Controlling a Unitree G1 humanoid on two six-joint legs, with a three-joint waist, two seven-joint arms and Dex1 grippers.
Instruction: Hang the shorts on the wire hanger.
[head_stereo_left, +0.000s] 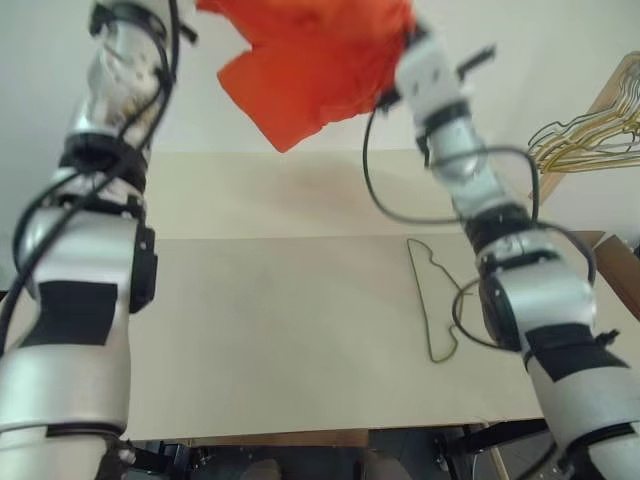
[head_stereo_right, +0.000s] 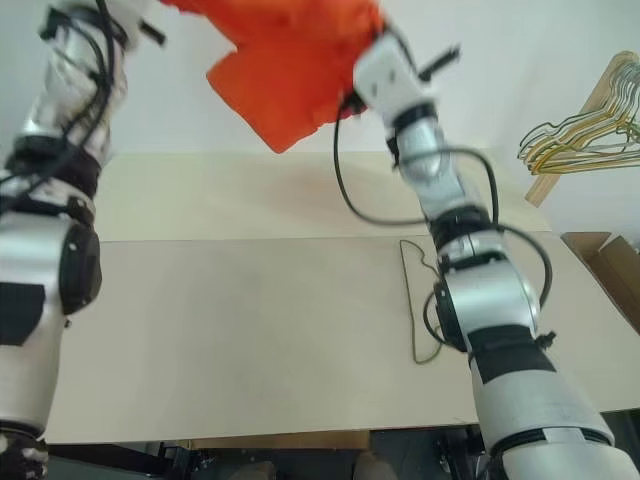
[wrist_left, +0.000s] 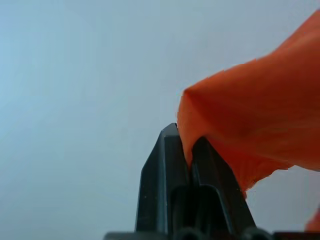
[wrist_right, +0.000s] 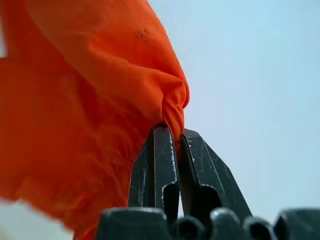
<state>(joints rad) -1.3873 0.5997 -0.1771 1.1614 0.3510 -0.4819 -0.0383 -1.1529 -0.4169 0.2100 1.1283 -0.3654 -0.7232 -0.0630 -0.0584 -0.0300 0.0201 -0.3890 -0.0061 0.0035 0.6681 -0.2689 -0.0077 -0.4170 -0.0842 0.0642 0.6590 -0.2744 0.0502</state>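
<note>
Beige table (head_stereo_left: 250, 330), shorts (head_stereo_left: 310, 60) pinched in both tools

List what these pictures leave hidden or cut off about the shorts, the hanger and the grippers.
- Shorts: top cut off by the head views' upper edge; waistband and full shape unreadable.
- Wire hanger: one side hidden behind the right arm in the head views.
- Left gripper and right gripper: the cloth pinched between their fingers is mostly hidden.
</note>
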